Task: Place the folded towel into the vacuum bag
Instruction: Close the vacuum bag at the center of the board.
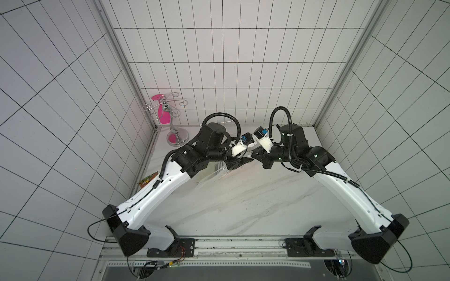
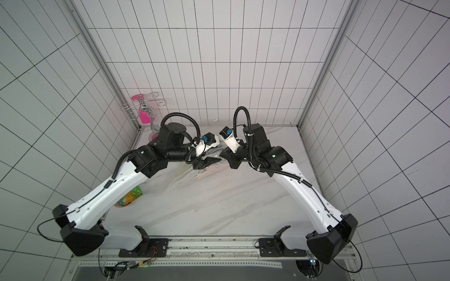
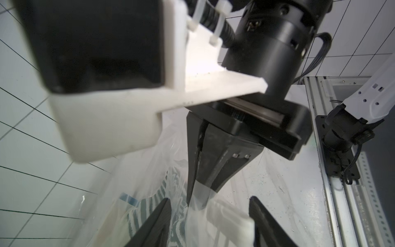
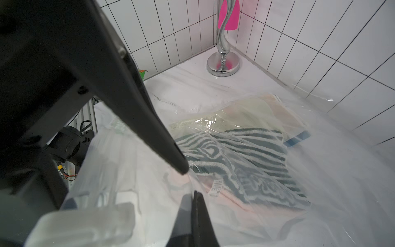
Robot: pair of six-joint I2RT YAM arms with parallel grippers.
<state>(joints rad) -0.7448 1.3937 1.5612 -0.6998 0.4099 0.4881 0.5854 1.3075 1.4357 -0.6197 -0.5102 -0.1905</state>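
1 towel [image 4: 245, 149] (striped) in vacuum bag [image 4: 320, 171] | left hand [image 3: 209, 200] spread | right hand [image 4: 195, 193] pinching that bag

**Bag** [image 4: 128, 171]: clear plastic film, glossy, creased and crinkled.
**Towel** [image 4: 256, 149], seen through the film: looped cloth, matt and nubbly, with a small paper-like label.
**Clip** [image 4: 85, 224]: white plastic, smooth, with a dull sheen.
**Table** [image 1: 255, 199]: marble-look top, white with grey veins, polished.
**Walls** [image 4: 299, 42]: smooth white tiles, slightly glossy, with dark joints.
**Stand** [image 4: 223, 64]: mirror-bright chromed metal.
**Arm shells** [image 1: 151, 197]: smooth, glossy white plastic.
**Packet** [image 2: 129, 197]: shiny printed film.
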